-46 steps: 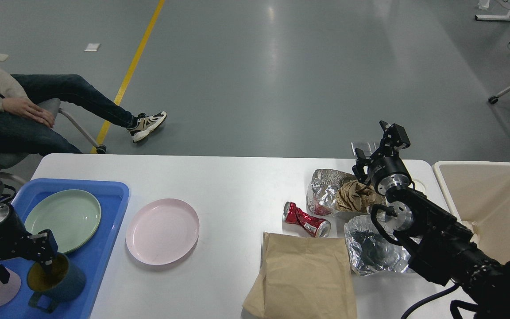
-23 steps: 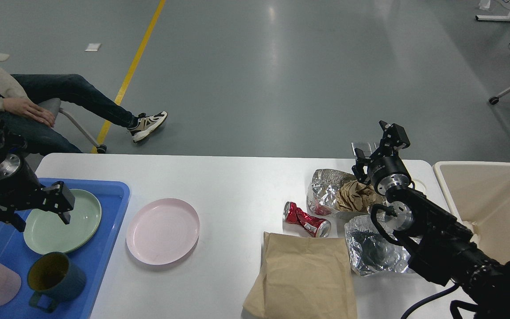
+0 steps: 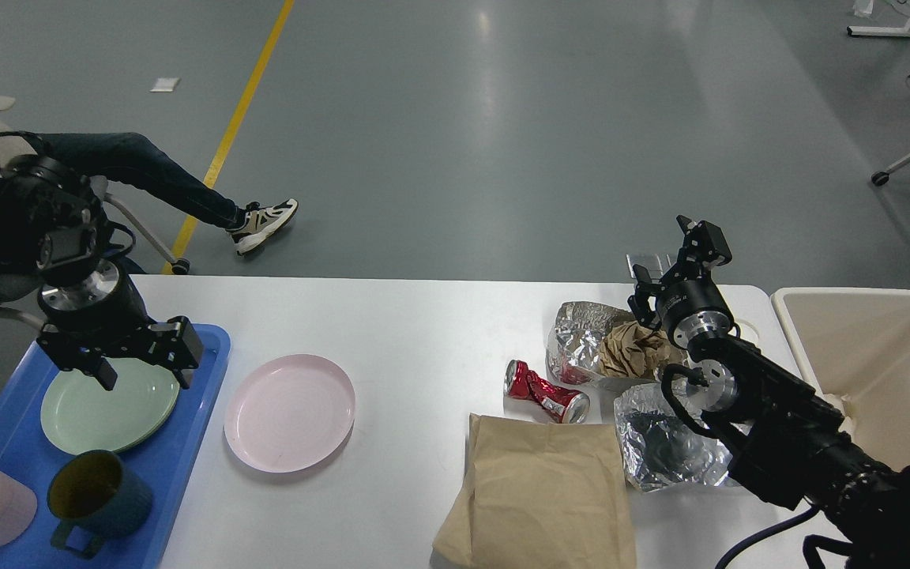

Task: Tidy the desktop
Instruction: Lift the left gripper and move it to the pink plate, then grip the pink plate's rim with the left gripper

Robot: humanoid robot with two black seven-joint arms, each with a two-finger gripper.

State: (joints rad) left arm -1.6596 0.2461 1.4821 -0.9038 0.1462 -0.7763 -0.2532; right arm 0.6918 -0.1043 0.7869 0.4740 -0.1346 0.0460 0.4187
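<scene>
White desktop (image 3: 423,332): left gripper (image 3: 145,373) spread apart above green plate (image 3: 107,403); right gripper (image 3: 672,265) apart, empty, over crumpled foil (image 3: 581,336).

Single head view — forward-down over desktop (image 3: 423,332)

1. Large white desktop (image 3: 423,332), rectangular with rounded corners, smooth and faintly scuffed.
2. Widest thing in view, lying flat and level across the lower half.
3. Far edge running straight against grey floor; near edge cut off at the bottom.
4. Middle stretch bare, both ends cluttered.
</scene>
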